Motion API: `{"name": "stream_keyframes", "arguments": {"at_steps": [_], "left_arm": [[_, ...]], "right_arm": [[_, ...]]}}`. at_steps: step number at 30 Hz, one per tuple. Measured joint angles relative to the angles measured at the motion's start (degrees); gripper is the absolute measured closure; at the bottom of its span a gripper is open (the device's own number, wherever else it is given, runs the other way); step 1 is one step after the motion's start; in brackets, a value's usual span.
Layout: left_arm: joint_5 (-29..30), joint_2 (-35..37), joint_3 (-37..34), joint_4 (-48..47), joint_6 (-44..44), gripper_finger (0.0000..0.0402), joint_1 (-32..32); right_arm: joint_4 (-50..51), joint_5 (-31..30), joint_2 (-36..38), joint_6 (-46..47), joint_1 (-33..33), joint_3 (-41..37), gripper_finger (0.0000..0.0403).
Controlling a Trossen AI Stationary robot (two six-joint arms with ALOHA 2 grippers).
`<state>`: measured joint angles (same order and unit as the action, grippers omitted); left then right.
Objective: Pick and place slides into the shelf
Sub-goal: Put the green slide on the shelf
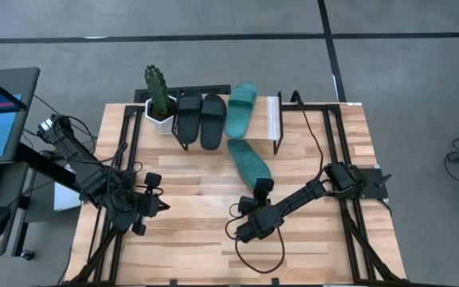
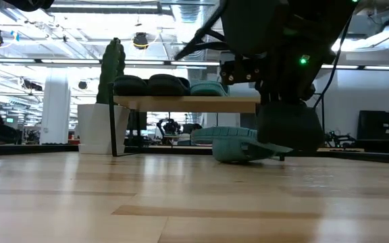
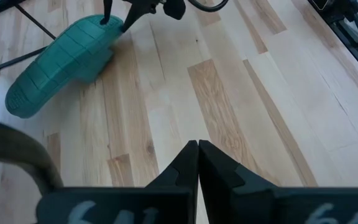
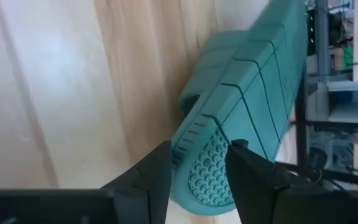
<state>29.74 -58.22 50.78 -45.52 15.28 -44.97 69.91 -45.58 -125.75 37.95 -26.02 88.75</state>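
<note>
right now my right gripper (image 4: 194, 171) sits near the middle of the table (image 1: 309, 239), its fingers spread around the toe end of a teal slide (image 1: 249, 163); whether the pads actually touch the rubber i cannot tell. this slide lies sole-up on the wood just in front of the shelf (image 1: 273, 118), showing ribbed grooves and a scalloped tread. the shelf stands at the table's far edge, a light wood panel on a thin black frame, and on it rest the black pair (image 1: 201, 118) and the other teal slide (image 1: 241, 108), side by side. a cactus (image 1: 158, 88) in a white pot (image 1: 160, 119) stands at the shelf's left end, touching or just beside it. my left gripper (image 3: 197, 163) waits toward the table's left edge, fingers pressed together on nothing, over bare planks.
</note>
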Motion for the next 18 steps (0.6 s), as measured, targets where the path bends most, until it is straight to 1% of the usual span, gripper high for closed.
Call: {"name": "stream_keyframes", "arguments": {"at_steps": [3,10,15,18], "left_arm": [[0.0,0.0,0.0,0.0,0.0,0.04,0.0],[0.0,0.0,0.0,0.0,0.0,0.04,0.0],[0.0,0.0,0.0,0.0,0.0,0.04,0.0],[0.0,0.0,0.0,0.0,0.0,0.04,0.0]], "right_arm": [[3.2,0.0,0.0,2.7,0.2,0.0,0.0265],[13.3,0.0,0.0,12.4,0.0,0.0,0.0265],[13.5,0.1,0.0,13.5,-1.3,0.3,0.0265],[11.9,0.4,0.1,12.7,-2.2,1.3,0.0265]]}}
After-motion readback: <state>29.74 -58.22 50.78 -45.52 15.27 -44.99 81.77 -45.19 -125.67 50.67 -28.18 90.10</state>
